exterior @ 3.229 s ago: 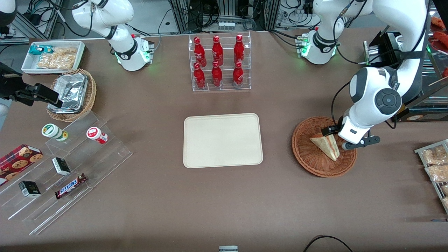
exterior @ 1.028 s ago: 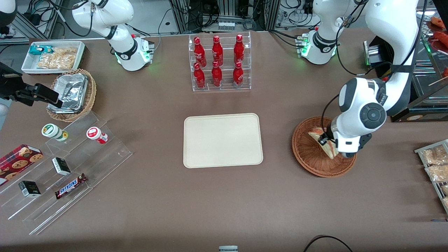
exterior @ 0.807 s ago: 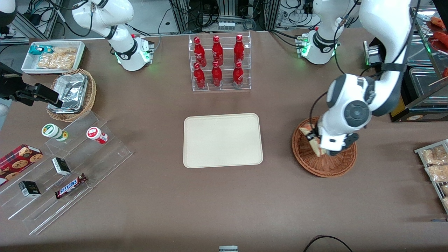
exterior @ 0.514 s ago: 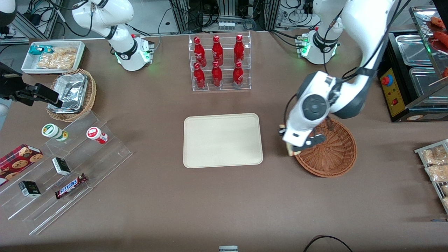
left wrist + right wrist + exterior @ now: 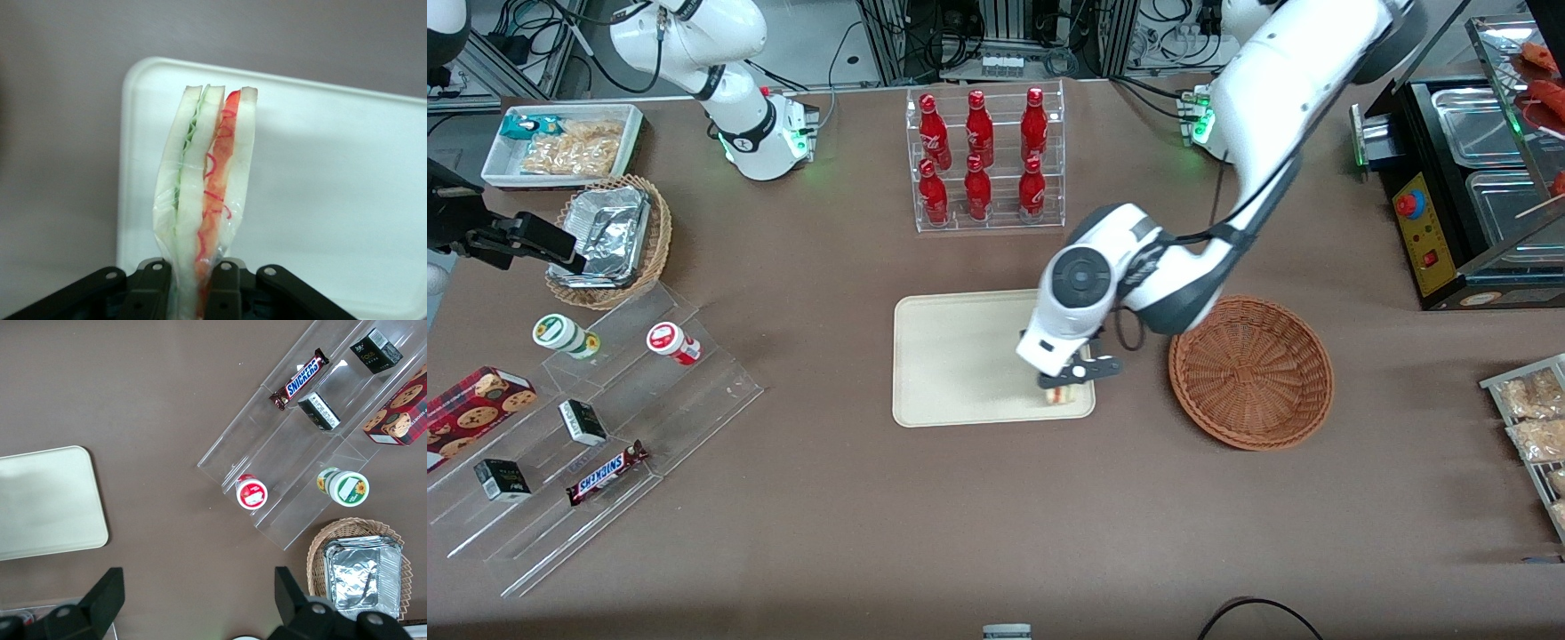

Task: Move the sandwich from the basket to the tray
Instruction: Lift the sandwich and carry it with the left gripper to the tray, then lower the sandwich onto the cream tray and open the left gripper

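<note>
My left gripper [image 5: 1067, 380] is shut on the sandwich [image 5: 1060, 392] and holds it over the cream tray [image 5: 960, 356], above the tray corner nearest the front camera on the basket's side. In the left wrist view the sandwich [image 5: 207, 193] stands on edge between the two black fingers [image 5: 152, 293], showing white bread, green and red filling, with the tray [image 5: 333, 200] below it. The reddish-brown wicker basket [image 5: 1251, 371] sits beside the tray toward the working arm's end, with nothing in it. Whether the sandwich touches the tray I cannot tell.
A clear rack of red bottles [image 5: 983, 160] stands farther from the front camera than the tray. Clear stepped shelves with snacks [image 5: 596, 436], a tan basket with a foil container [image 5: 609, 240] and a white bin of snack bags [image 5: 560, 147] lie toward the parked arm's end.
My gripper closed on the sandwich in the basket, lifted it out and carried it sideways to over the tray. The basket now holds nothing.
</note>
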`<move>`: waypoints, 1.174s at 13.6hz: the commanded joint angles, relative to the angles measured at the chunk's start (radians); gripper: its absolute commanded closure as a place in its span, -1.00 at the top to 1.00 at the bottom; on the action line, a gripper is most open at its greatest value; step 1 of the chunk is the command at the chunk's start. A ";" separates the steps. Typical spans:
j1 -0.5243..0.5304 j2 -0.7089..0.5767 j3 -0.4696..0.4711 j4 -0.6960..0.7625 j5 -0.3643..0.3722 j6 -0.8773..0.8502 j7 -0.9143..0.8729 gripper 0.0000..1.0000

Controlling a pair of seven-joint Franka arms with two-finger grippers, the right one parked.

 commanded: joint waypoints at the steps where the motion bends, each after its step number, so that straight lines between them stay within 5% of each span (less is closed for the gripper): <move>1: -0.082 0.100 0.007 0.144 0.029 -0.041 -0.064 -0.92; 5: -0.221 0.183 0.113 0.240 0.024 -0.056 -0.121 -0.93; 10: -0.223 0.206 0.113 0.259 0.017 -0.075 -0.122 -0.79; 11: -0.223 0.206 0.113 0.258 0.015 -0.073 -0.124 -0.45; 13: -0.220 0.194 0.113 0.257 0.012 -0.081 -0.122 0.65; 14: -0.220 0.191 0.111 0.257 0.012 -0.081 -0.122 1.00; 16: -0.218 0.167 0.111 0.259 0.011 -0.083 -0.124 1.00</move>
